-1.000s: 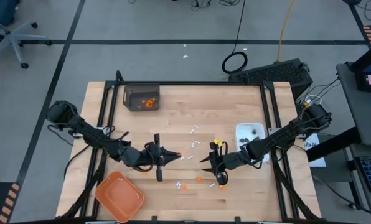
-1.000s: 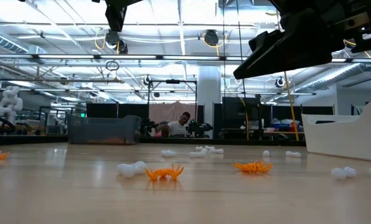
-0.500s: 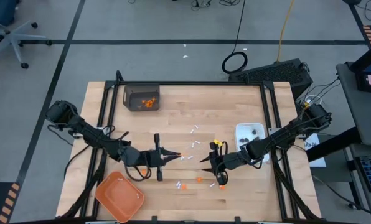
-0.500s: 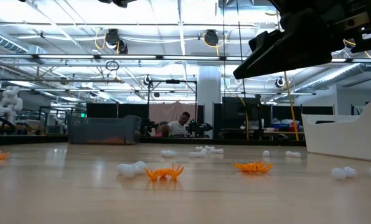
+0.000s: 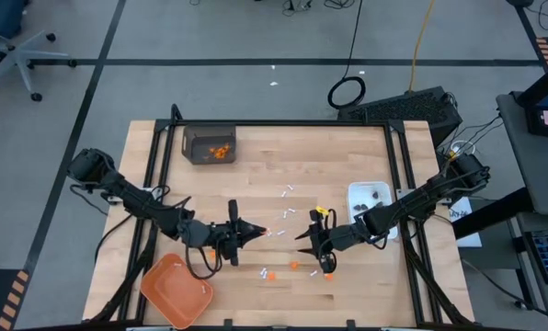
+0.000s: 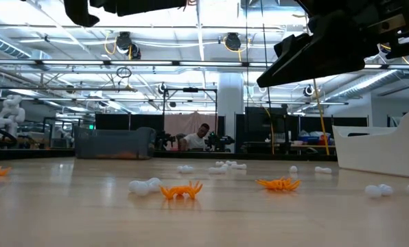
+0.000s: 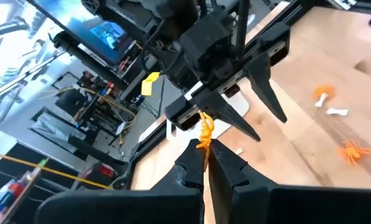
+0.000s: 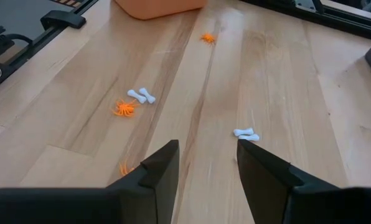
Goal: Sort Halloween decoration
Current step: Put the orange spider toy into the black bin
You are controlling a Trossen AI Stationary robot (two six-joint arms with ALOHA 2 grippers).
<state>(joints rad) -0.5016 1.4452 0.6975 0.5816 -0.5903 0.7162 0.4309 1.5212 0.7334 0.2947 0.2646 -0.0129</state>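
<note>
Items you are not seeing in full:

- Right gripper [image 6: 342,48]: in the low view it is running off the top and right edges of the frame, though its fingertips are staying in sight there.
- Left arm [image 6: 122,7]: only a dark sliver is showing along the top left edge of the low view.
- White dish [image 6: 383,147]: the right edge of the low view is cutting it off.
- Dark bits [image 5: 377,194] inside the dish: in the high view they are reading as specks, too small for you to count.
- Orange tray [image 8: 157,7]: the top edge of the right wrist view is clipping it.
- Person [image 6: 201,137]: far behind the table, too small to make out.
</note>
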